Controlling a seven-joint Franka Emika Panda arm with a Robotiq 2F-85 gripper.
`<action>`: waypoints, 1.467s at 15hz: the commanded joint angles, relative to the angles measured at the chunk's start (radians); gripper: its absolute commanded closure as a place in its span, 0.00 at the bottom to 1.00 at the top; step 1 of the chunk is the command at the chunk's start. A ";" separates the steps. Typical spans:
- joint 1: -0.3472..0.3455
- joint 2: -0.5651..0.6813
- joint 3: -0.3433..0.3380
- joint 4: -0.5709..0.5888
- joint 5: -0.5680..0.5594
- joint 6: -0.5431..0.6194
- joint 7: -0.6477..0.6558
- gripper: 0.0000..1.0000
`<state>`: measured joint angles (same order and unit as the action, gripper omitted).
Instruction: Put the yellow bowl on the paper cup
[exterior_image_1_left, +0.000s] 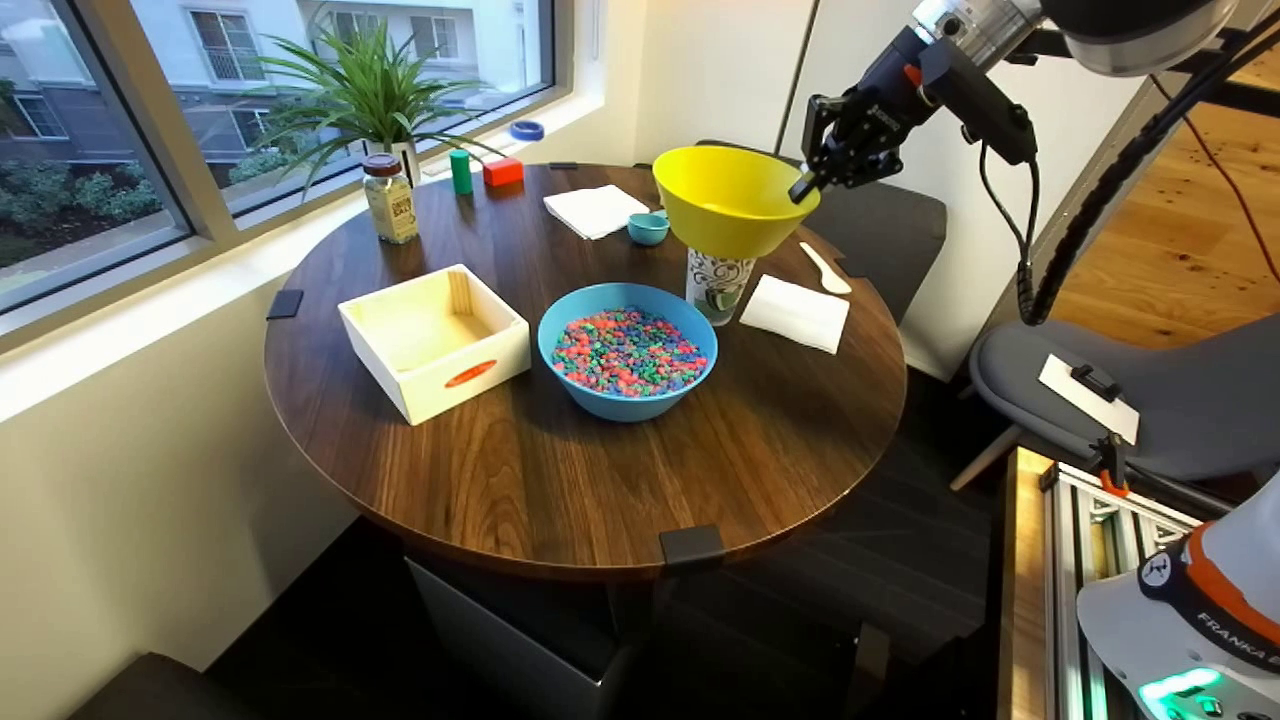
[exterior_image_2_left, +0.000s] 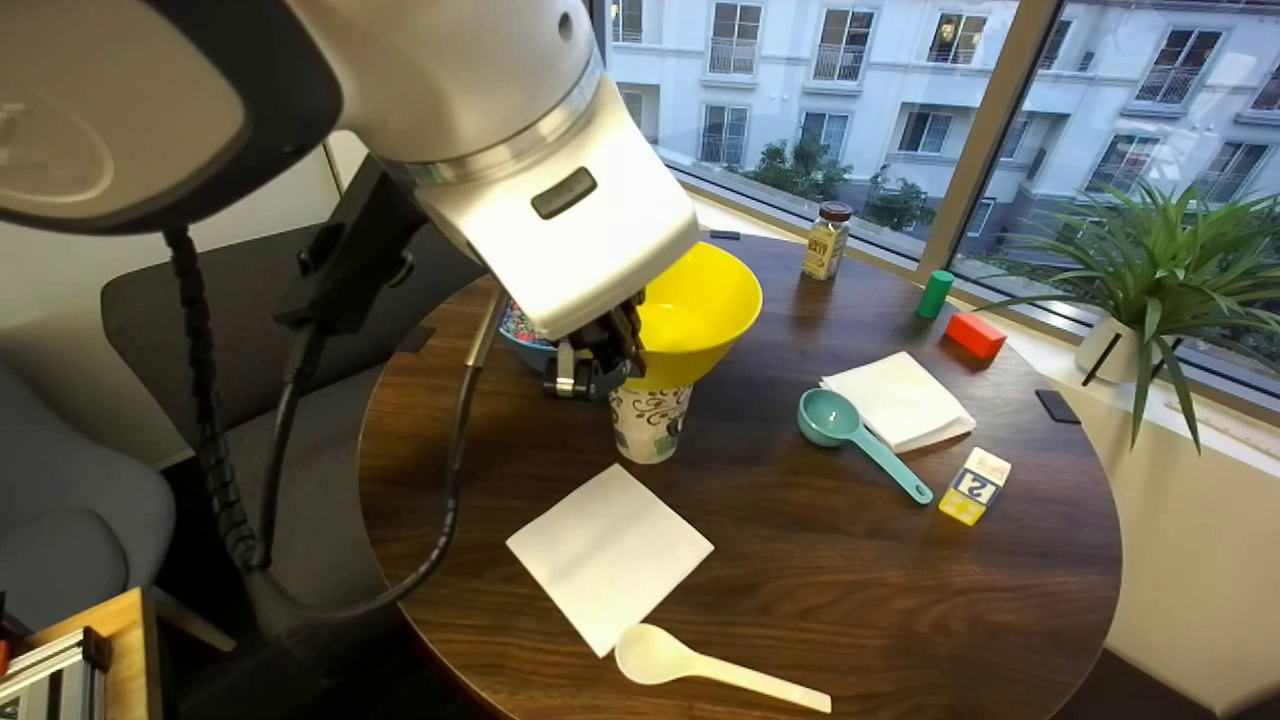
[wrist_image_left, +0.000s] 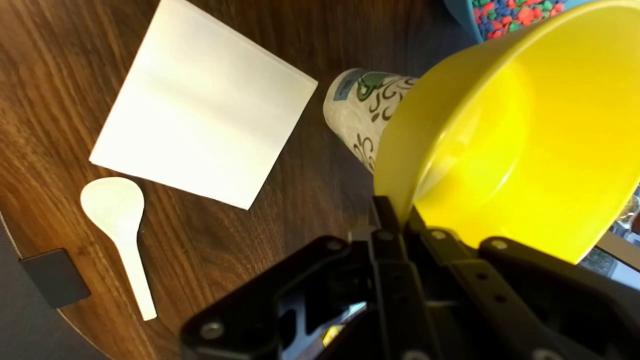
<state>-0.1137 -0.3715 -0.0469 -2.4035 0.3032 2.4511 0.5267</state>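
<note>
The yellow bowl (exterior_image_1_left: 725, 235) is right above the paper cup (exterior_image_1_left: 718, 285), hiding the cup's top. In an exterior view the bowl (exterior_image_2_left: 705, 310) overlaps the upper end of the speckled cup (exterior_image_2_left: 648, 425), which stands upright on the table. My gripper (exterior_image_1_left: 803, 186) is shut on the bowl's rim. In the wrist view the gripper (wrist_image_left: 398, 212) has one finger inside and one outside the wall of the bowl (wrist_image_left: 540, 125), and the cup (wrist_image_left: 362, 107) shows partly beneath it. The bowl's base rests on the cup.
The blue bowl (exterior_image_1_left: 640, 405) with colourful pieces stands beside the cup. An open wooden box (exterior_image_1_left: 440, 375) is next to it. A napkin (exterior_image_2_left: 610, 560) and a white spoon (exterior_image_2_left: 710, 670) lie near the cup. A teal scoop (exterior_image_2_left: 870, 455) and a letter block (exterior_image_2_left: 975, 487) are farther off.
</note>
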 joint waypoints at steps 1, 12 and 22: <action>-0.008 0.006 0.006 -0.005 0.011 0.017 -0.003 0.99; -0.006 0.008 0.002 -0.001 0.016 0.008 -0.014 0.55; -0.029 -0.023 0.021 0.031 -0.039 -0.020 0.022 0.00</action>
<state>-0.1215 -0.3716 -0.0458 -2.3897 0.2944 2.4511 0.5269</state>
